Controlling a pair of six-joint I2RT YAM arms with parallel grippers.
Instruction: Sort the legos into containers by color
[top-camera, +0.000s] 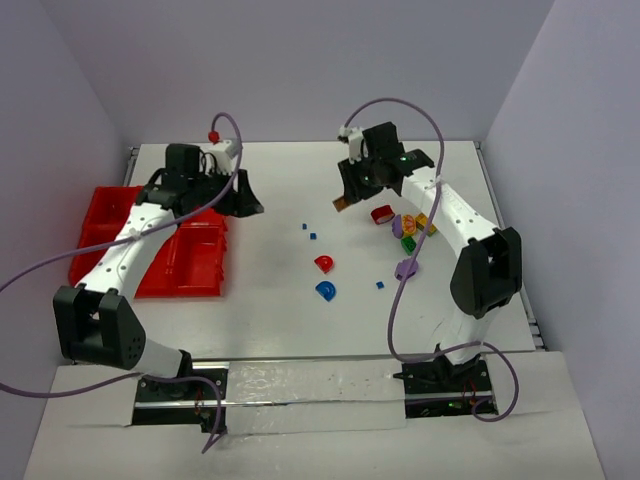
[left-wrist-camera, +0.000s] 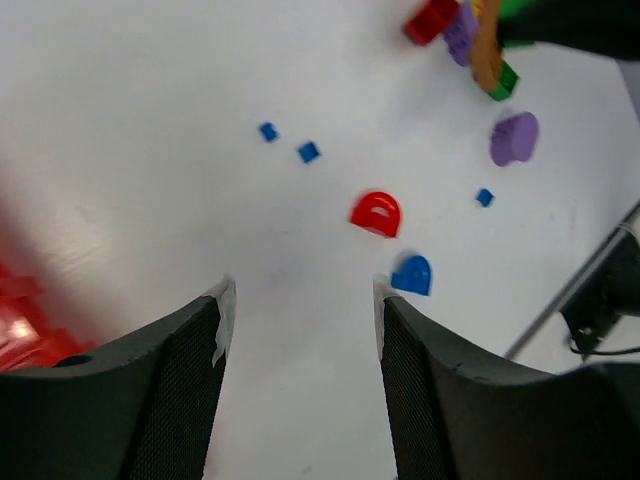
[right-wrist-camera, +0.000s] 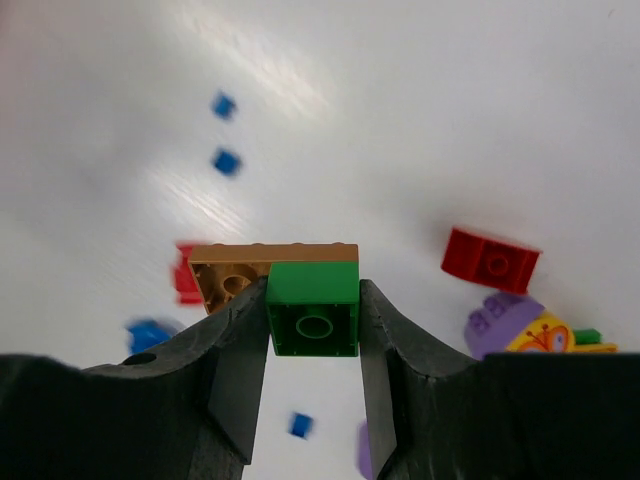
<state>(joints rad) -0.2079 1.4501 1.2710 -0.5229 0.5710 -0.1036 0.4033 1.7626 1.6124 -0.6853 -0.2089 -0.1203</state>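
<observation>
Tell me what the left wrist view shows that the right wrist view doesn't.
Left wrist only: the red bins, blurred at its left edge, and the open left end effector. Both: the right end effector shut on a green block, a tan plate against it; the red block, purple piece and small blue bits.

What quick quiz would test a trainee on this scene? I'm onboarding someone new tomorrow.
1. True or false: the left gripper holds a lego.
2. What colour is the brick clamped in the right gripper? A red, B green, C purple.
3. Fill in: on the table, the red arch lies beside a ___ arch.

Key: 1 false, its jaws stand open and empty. 2 B. 3 blue; see the blue arch.
</observation>
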